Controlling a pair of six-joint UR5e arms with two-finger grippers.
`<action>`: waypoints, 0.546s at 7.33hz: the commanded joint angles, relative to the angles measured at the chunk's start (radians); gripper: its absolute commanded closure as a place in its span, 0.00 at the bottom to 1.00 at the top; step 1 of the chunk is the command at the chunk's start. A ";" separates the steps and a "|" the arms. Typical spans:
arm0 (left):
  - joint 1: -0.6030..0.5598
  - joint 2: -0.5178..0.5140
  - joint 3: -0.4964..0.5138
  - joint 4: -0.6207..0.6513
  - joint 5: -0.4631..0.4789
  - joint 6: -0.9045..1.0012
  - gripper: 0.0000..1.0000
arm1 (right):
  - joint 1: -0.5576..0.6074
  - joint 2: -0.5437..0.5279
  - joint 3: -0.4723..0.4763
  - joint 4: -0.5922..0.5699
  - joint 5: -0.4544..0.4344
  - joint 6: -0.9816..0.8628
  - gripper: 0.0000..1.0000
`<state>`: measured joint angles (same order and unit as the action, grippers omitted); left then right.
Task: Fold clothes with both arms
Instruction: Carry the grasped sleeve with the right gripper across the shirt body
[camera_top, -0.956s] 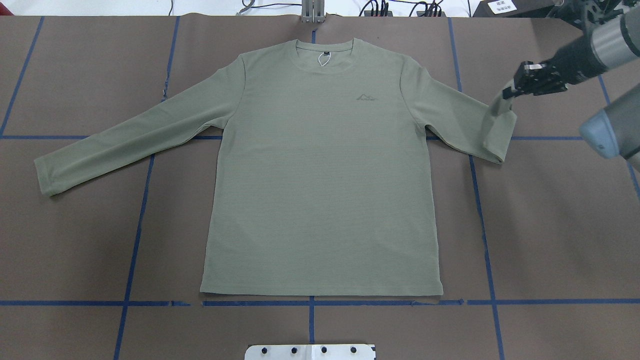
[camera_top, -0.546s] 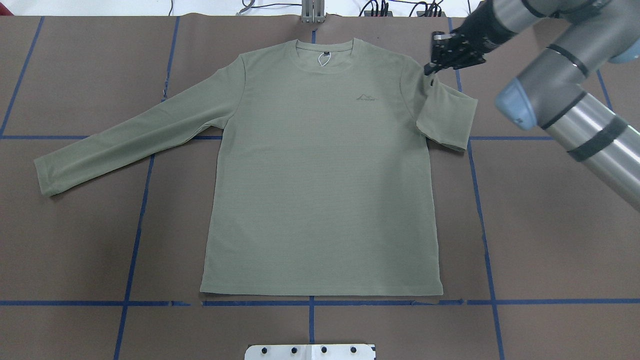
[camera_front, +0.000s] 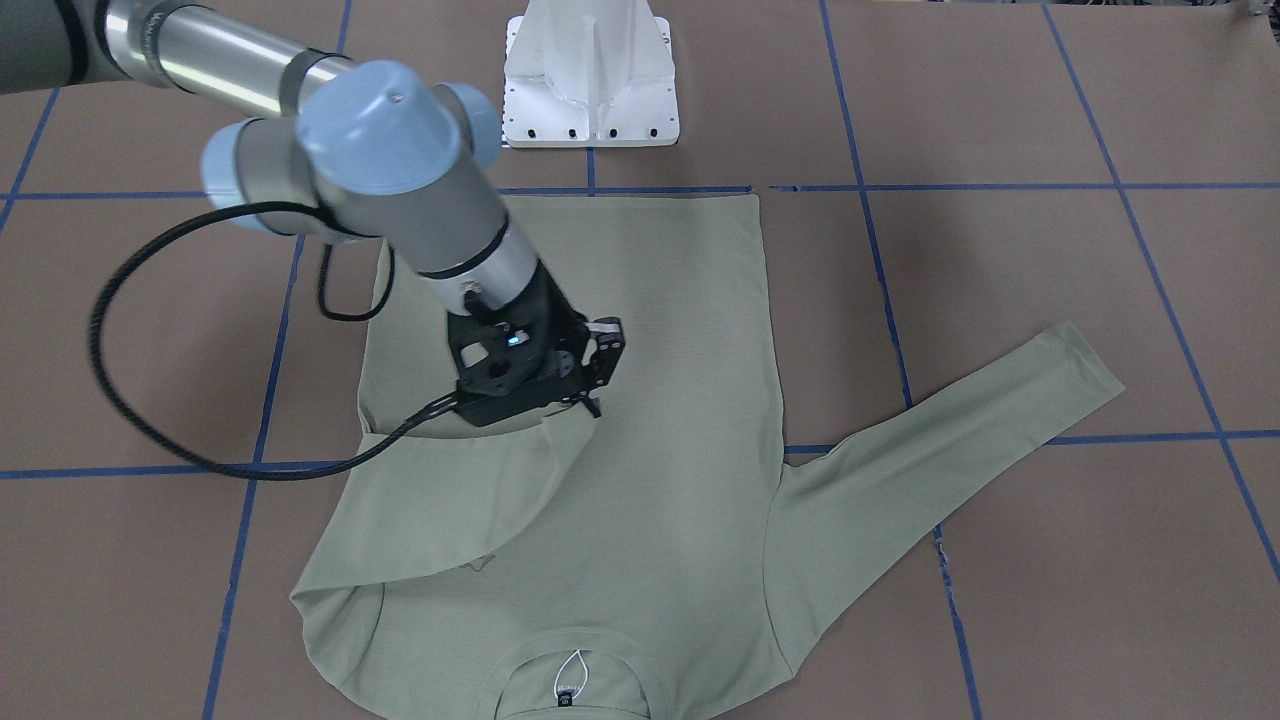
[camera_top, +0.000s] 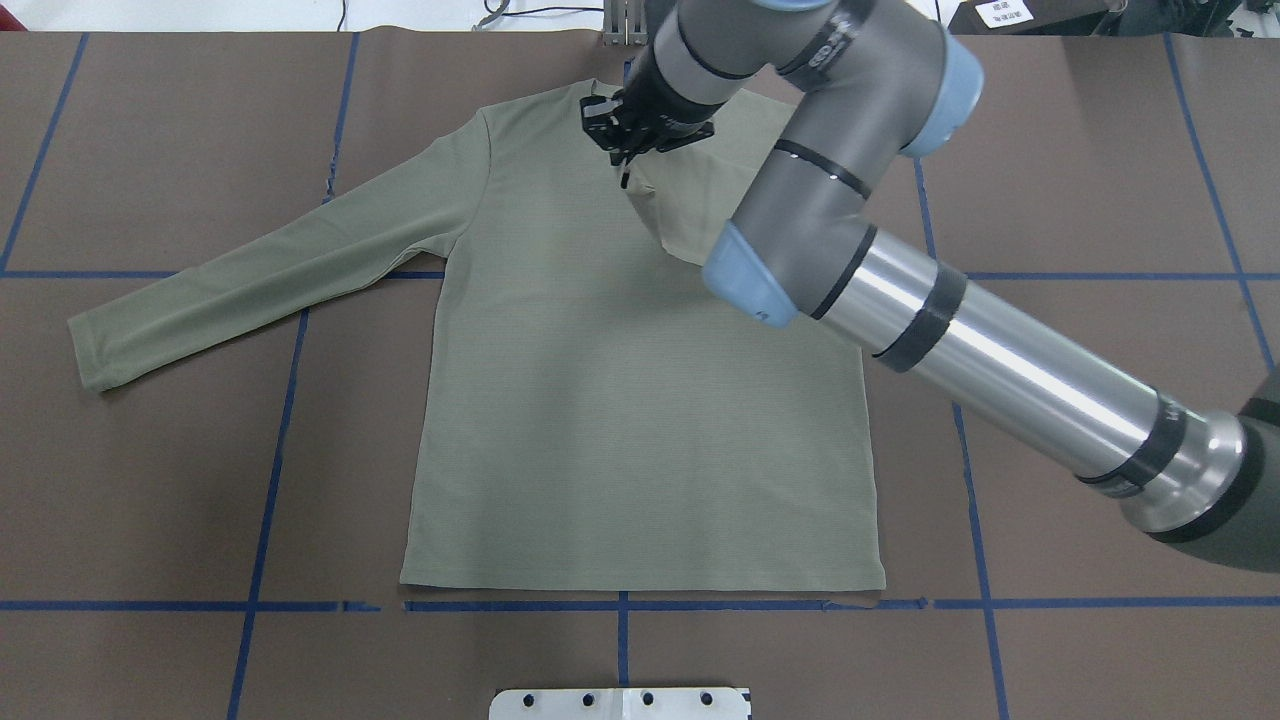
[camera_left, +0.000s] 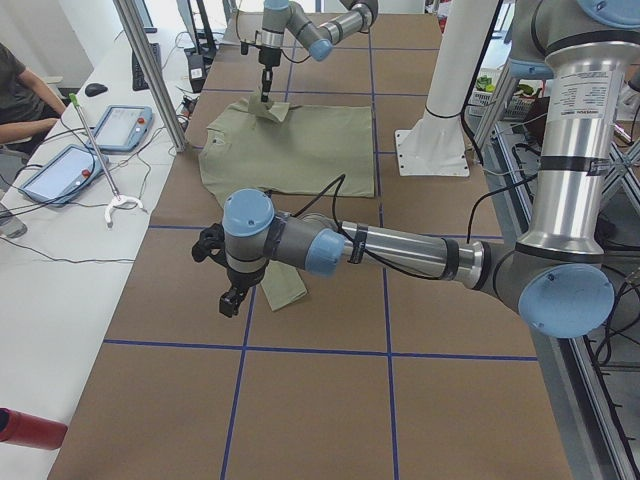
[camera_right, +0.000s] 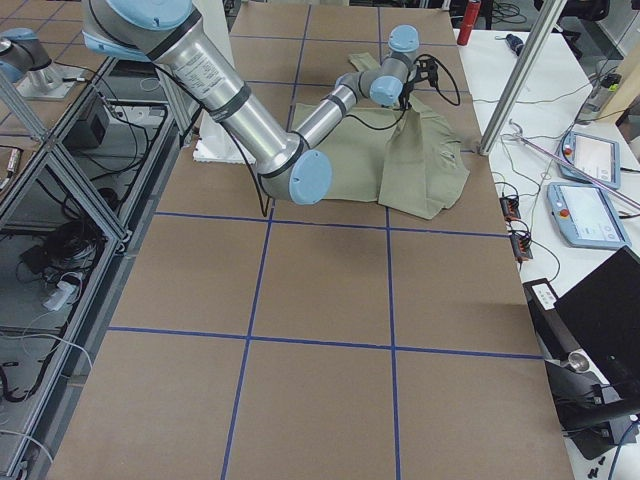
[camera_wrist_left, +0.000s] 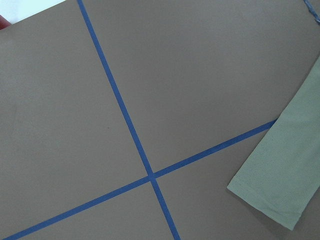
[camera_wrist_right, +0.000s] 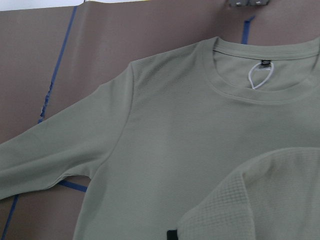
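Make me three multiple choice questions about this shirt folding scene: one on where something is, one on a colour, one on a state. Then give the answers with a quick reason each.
1. Where is the shirt's sleeve on the robot's right?
A. spread out to the side
B. across the chest
C. hanging off the edge

2. What colour are the tape lines on the table?
A. red
B. yellow
C. blue

3. How is the sleeve on the robot's left?
A. stretched out flat
B. folded over the chest
C. lifted in the air

Answers:
1 B, the right gripper holds its end over the chest.
2 C, blue lines cross the brown table.
3 A, it lies straight on the table with nothing gripping it.
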<state>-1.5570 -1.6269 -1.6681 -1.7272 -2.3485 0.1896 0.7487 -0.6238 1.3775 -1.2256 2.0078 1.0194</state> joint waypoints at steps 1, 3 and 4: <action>0.000 0.001 0.001 0.000 0.000 0.001 0.00 | -0.110 0.053 -0.052 -0.002 -0.159 -0.062 1.00; 0.000 0.001 0.001 0.000 0.000 0.001 0.00 | -0.120 0.079 -0.151 0.009 -0.161 -0.062 1.00; 0.000 0.001 0.001 0.000 0.000 0.001 0.00 | -0.124 0.151 -0.258 0.012 -0.162 -0.064 1.00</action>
<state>-1.5570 -1.6260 -1.6675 -1.7273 -2.3485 0.1902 0.6321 -0.5363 1.2250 -1.2183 1.8503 0.9586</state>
